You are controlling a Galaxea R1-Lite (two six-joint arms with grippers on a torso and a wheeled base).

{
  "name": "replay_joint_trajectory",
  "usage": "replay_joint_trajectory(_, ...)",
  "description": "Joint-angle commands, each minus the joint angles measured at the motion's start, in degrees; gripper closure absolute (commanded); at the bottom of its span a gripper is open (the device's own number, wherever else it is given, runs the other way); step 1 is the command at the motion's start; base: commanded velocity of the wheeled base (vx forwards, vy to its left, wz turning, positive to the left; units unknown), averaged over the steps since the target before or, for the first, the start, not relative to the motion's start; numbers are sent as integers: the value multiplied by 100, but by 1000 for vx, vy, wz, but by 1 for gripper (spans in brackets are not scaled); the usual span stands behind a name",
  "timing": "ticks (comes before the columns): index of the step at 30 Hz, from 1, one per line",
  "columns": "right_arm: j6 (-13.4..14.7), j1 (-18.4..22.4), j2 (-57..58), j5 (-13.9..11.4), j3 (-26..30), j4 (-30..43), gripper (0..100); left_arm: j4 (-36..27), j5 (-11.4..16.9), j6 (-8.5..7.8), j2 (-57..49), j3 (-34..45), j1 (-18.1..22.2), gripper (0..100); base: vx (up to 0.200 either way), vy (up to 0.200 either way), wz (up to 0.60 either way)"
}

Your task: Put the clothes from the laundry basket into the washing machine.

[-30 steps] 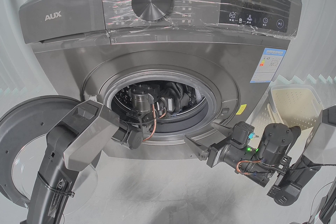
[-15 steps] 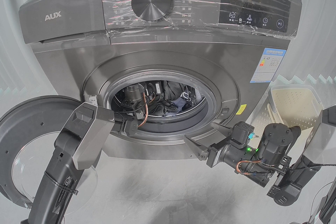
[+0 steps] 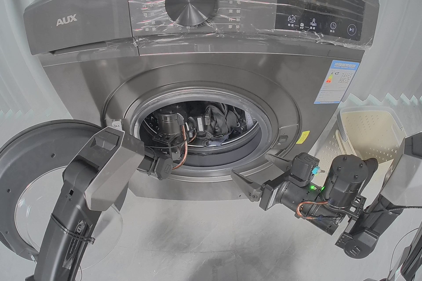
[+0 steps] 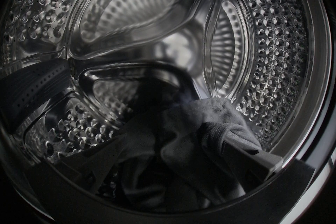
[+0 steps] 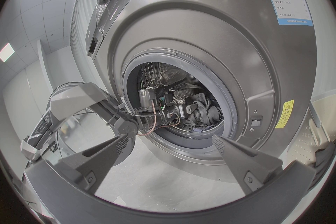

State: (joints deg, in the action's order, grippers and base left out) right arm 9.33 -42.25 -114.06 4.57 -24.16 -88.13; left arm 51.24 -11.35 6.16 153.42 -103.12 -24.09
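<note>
Head view: left gripper (image 3: 206, 124) sits inside the silver-grey front-loading washing machine (image 3: 211, 71), fingers apart, with a crumpled dark grey garment (image 4: 196, 119) draped over them near the drum's front edge. Right gripper (image 3: 249, 164) hangs wide open below the door opening, near the cream perforated plastic laundry basket (image 3: 373, 128).

We find dark crumpled clothes (image 3: 220, 119) in the drum (image 4: 276, 42) of the grey metal washing machine (image 3: 211, 71); the cream perforated plastic laundry basket (image 3: 373, 132) stands right of it.
</note>
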Motion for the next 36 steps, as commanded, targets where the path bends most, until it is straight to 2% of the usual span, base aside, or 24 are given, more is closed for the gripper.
replay_joint_trajectory(1, -1, -2, 6, 0, -1, -3, 0, 106, 10, -27, -787, 1031, -114, 0, 0, 0, 0)
replay_joint_trajectory(11, -1, -2, 6, 0, -1, -3, 0, 264, 107, -27, -1517, 2270, -298, 0, 0, 0, 0)
replay_joint_trajectory(20, 8, -2, 6, 0, 8, -3, 0, 396, 186, -27, -1789, 2850, -395, 0, 0, 0, 0)
replay_joint_trajectory(21, 8, -2, 6, 0, -1, -3, 0, 536, 186, -27, -1982, 3193, -518, 0, 0, 0, 0)
replay_joint_trajectory(24, 8, -2, 6, 0, 8, -3, 0, 616, 186, -18, -2088, 3377, -597, 0, 0, 0, 0)
replay_joint_trajectory(25, 8, -2, 6, 0, 8, -3, 0, 712, 195, 26, -2185, 3615, -764, 0, 0, 0, 0)
replay_joint_trajectory(28, 8, -2, 15, 0, 26, -3, 0, 932, 195, 26, -2229, 3966, -975, 0, 0, 0, 0)
replay_joint_trajectory(36, 17, 7, 50, 0, 87, -3, 0, 1618, 195, 44, -2299, 4731, -1230, 0, 0, 0, 0)
